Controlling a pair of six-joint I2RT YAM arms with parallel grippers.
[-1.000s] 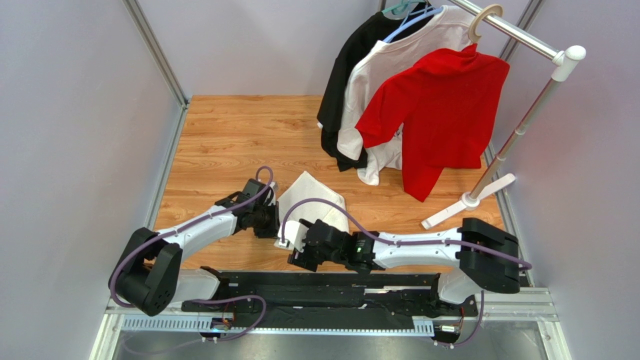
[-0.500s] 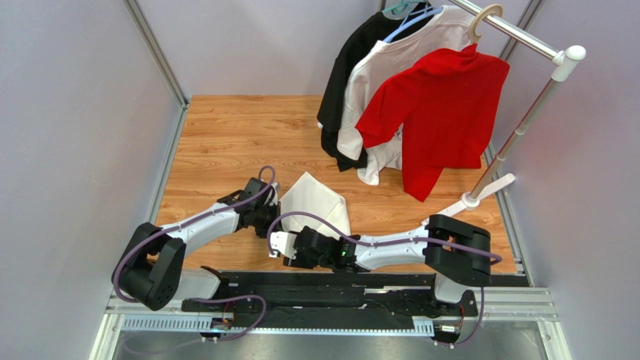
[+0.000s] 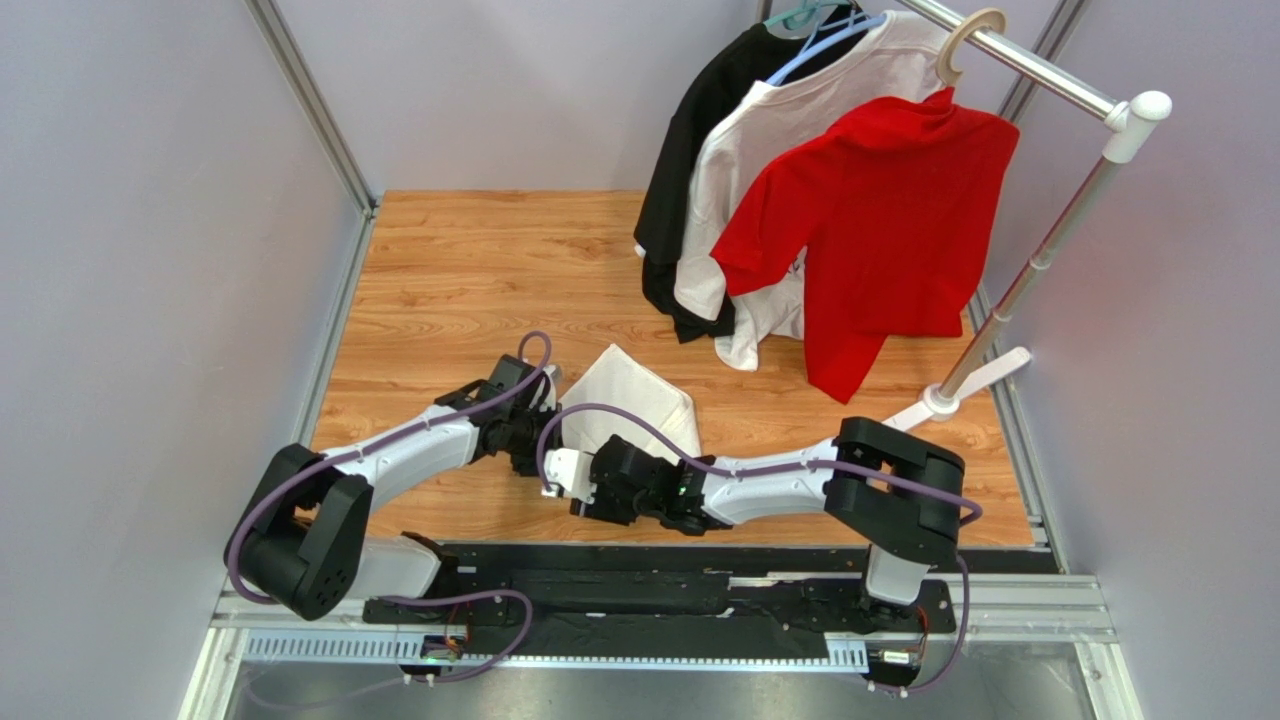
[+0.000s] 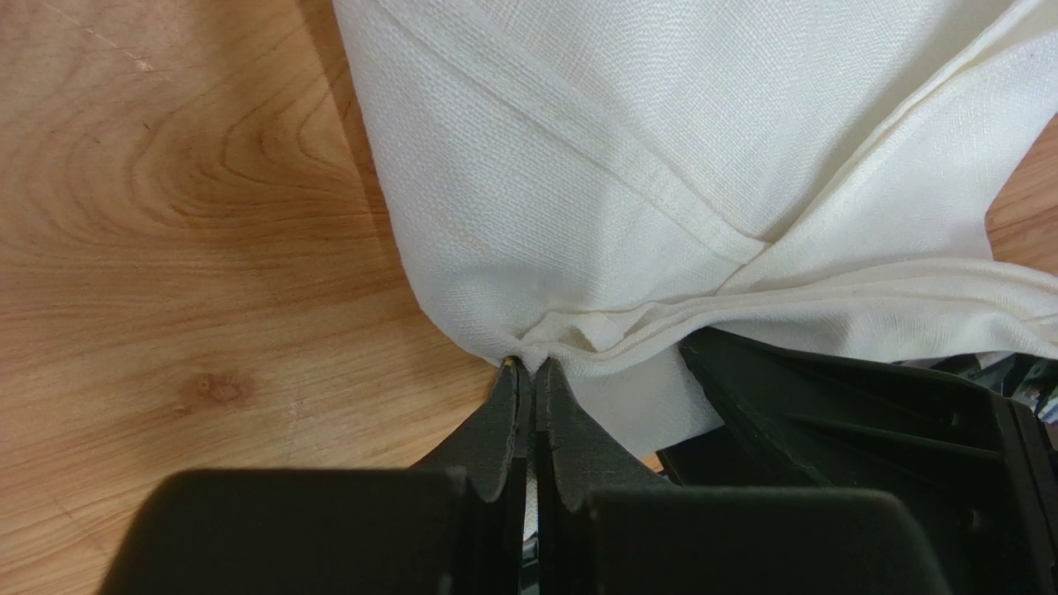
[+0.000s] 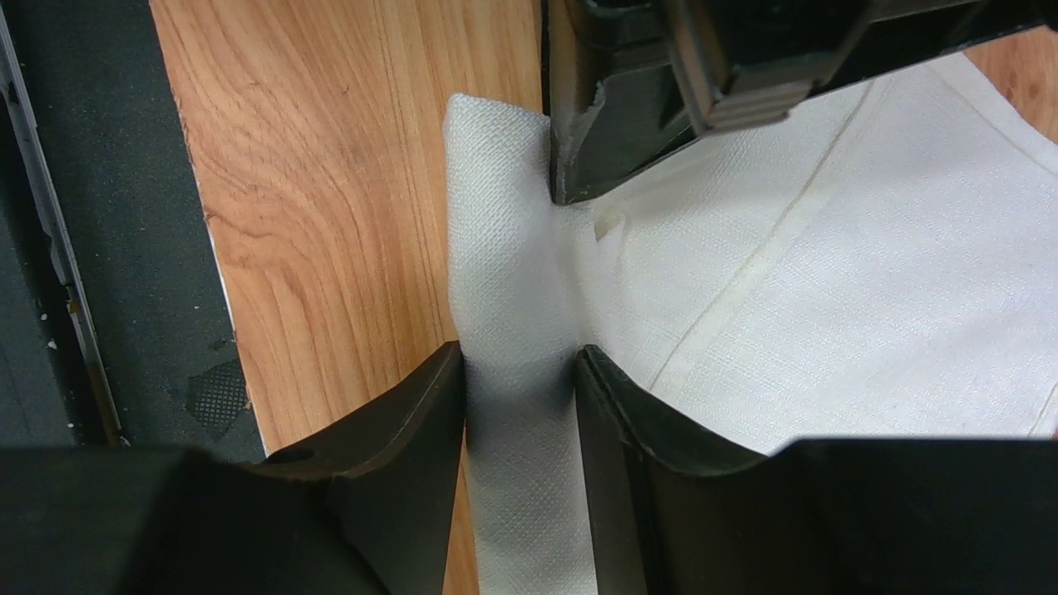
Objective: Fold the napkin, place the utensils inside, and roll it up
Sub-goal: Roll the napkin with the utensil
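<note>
The white napkin point(image 3: 639, 393) lies folded on the wooden table point(image 3: 451, 285), its near-left edge rolled into a tube. My left gripper point(image 3: 538, 435) is shut on the napkin's bunched left corner point(image 4: 584, 335), jaws pressed together at the tip point(image 4: 528, 366). My right gripper point(image 3: 562, 465) is just in front of it. In the right wrist view its two fingers point(image 5: 429, 409) are on both sides of the rolled edge point(image 5: 515, 298), and the right gripper point(image 5: 519, 357) is still closing on it. The left gripper point(image 5: 621, 112) shows at the top of that view. The utensils are hidden.
A clothes rack point(image 3: 1052, 225) stands at the back right with black, white and red shirts point(image 3: 879, 210); its white foot point(image 3: 939, 402) rests on the table. Grey walls close both sides. A black rail point(image 3: 661, 578) runs along the near edge.
The right arm has swung left and forward to the napkin's near-left edge, and its jaws have narrowed around the roll. The left gripper has stayed shut on the corner.
</note>
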